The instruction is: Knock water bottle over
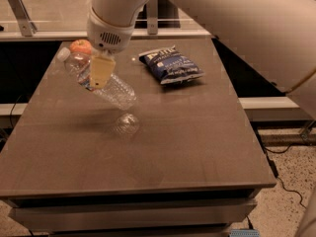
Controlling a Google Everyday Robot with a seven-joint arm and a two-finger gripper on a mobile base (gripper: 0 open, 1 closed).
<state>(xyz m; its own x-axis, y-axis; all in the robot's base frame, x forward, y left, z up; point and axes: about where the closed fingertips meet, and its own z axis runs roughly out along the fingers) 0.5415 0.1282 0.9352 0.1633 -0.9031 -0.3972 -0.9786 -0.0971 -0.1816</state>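
Note:
The water bottle [117, 91] is clear and ribbed. It lies steeply tilted, with its white cap up at the far left and its base low to the right, just above the table [197, 142]. A faint reflection of the base shows on the tabletop below it. My gripper [100, 79] comes down from the white arm and is shut around the bottle's upper body. One cream finger [101, 69] lies across the front of the bottle.
A round orange fruit [80, 46] sits at the far left of the table, just behind the bottle's cap. A blue chip bag [170, 65] lies at the back right of centre. The large white arm fills the upper right. A rail runs behind the table.

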